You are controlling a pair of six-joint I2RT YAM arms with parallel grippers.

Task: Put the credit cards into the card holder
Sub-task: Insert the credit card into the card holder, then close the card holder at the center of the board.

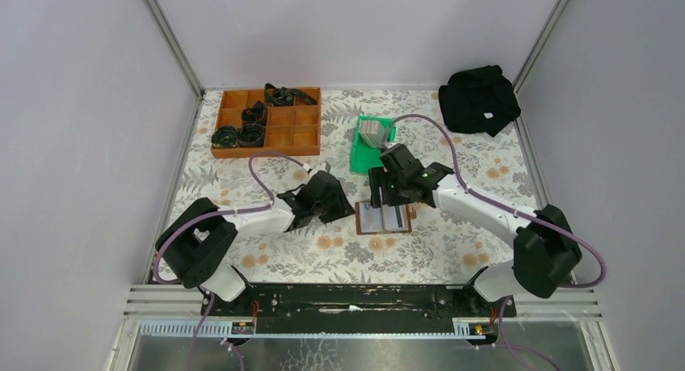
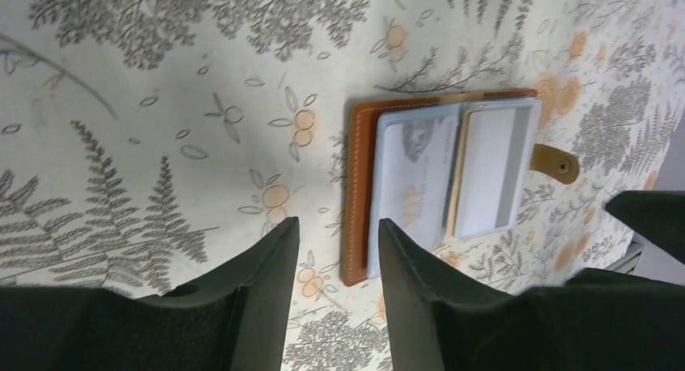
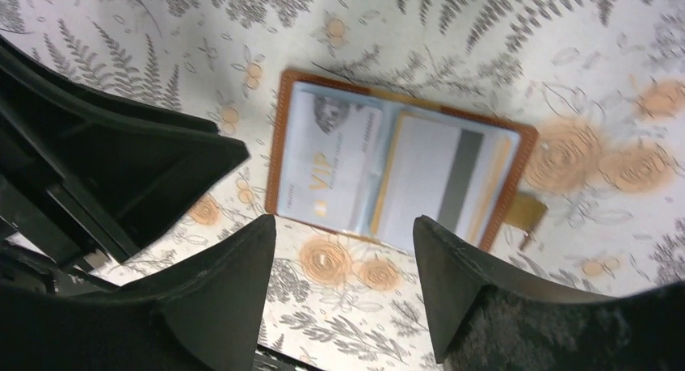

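The brown leather card holder point(image 1: 359, 219) lies open and flat on the floral cloth, with its snap tab point(image 2: 559, 163) out to one side. Two credit cards sit in its clear slots: a grey VIP card point(image 3: 331, 157) and a pale card with a dark stripe point(image 3: 440, 181). More grey credit cards point(image 1: 373, 132) stand stacked in a green bin point(image 1: 361, 157). My left gripper point(image 2: 339, 225) is open and empty just off the holder's edge point(image 2: 359, 193). My right gripper point(image 3: 346, 221) hovers open above the holder point(image 3: 275, 145), holding nothing. The two grippers point(image 1: 347, 208) point(image 1: 390, 200) flank the holder.
A brown wooden compartment tray point(image 1: 303, 132) with black straps sits at the back left. A black cloth bundle point(image 1: 479, 99) lies at the back right. Grey walls enclose the table on three sides. My left gripper's body point(image 3: 121, 169) is close to the right gripper.
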